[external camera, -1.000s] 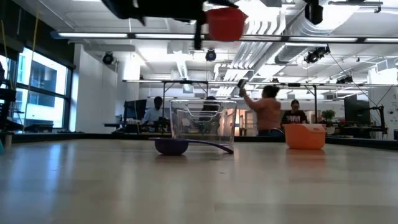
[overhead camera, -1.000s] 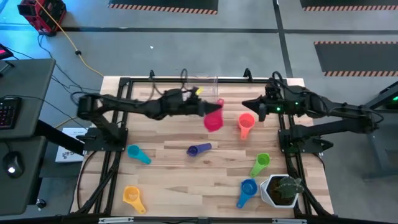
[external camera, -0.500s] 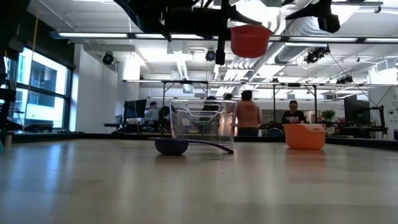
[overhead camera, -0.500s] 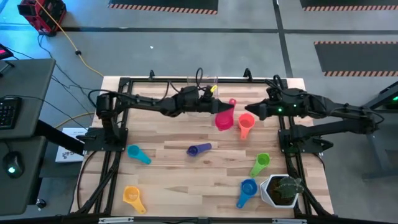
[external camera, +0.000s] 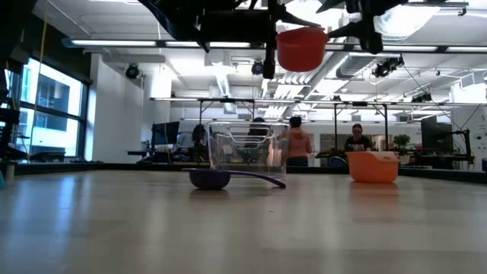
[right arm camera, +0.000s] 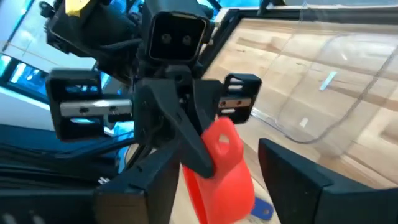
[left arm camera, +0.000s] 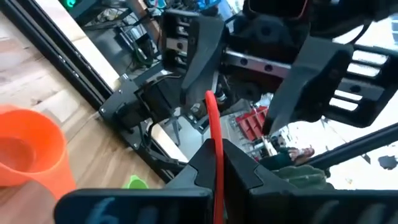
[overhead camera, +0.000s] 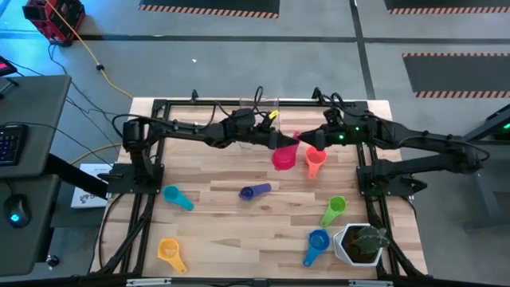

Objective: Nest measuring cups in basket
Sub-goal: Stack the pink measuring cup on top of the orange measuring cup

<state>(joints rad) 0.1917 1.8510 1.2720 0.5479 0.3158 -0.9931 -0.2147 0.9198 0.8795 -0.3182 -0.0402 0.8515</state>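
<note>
Handover mid-air: left tool (overhead camera: 276, 141) clamped on pink cup (overhead camera: 284, 157); right tool (overhead camera: 312, 141) apart, must close on it.

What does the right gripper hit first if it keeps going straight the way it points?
Probably the pink cup, held in the air by the left gripper. The right gripper points at it with jaws open on either side; depth between them is unclear.
</note>
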